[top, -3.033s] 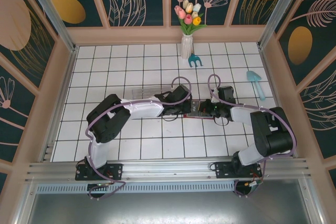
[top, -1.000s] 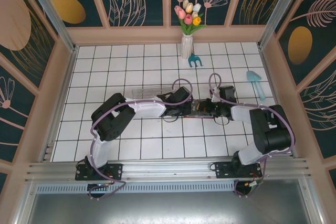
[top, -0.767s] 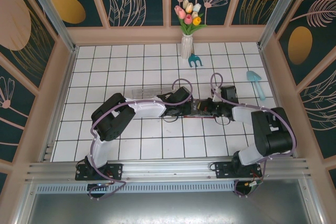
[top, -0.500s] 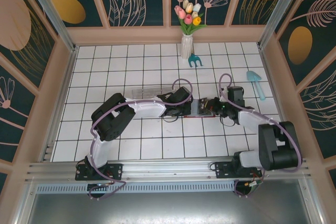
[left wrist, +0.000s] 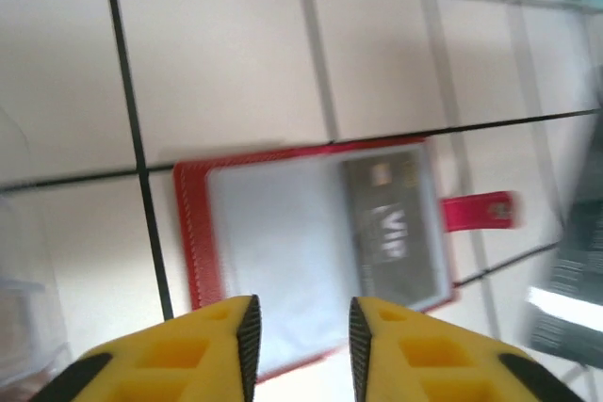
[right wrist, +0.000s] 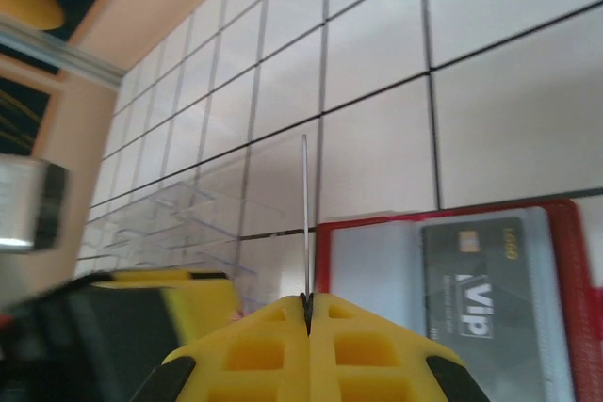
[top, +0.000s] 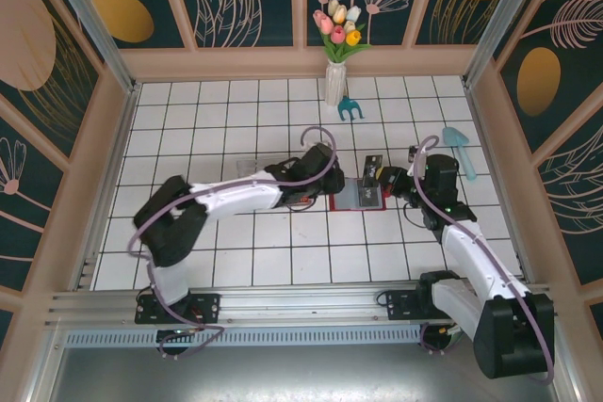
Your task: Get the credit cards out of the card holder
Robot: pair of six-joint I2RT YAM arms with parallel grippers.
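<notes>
Card holder (left wrist: pixel 191 242): open, flat on the tiles.
Grey card (left wrist: pixel 393 237): lying in one pocket.
Second card (right wrist: pixel 304 197): edge-on, raised above the holder.
Right gripper (right wrist: pixel 308 303): pinched tight on that card, arm bent in from the right.
Left gripper (left wrist: pixel 301 327): fingers slightly apart, empty, over the holder's edge, arm stretched low.

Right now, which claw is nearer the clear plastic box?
Left. The left claw is beside the clear plastic box; the right claw is across the card holder, pinching a card.
</notes>
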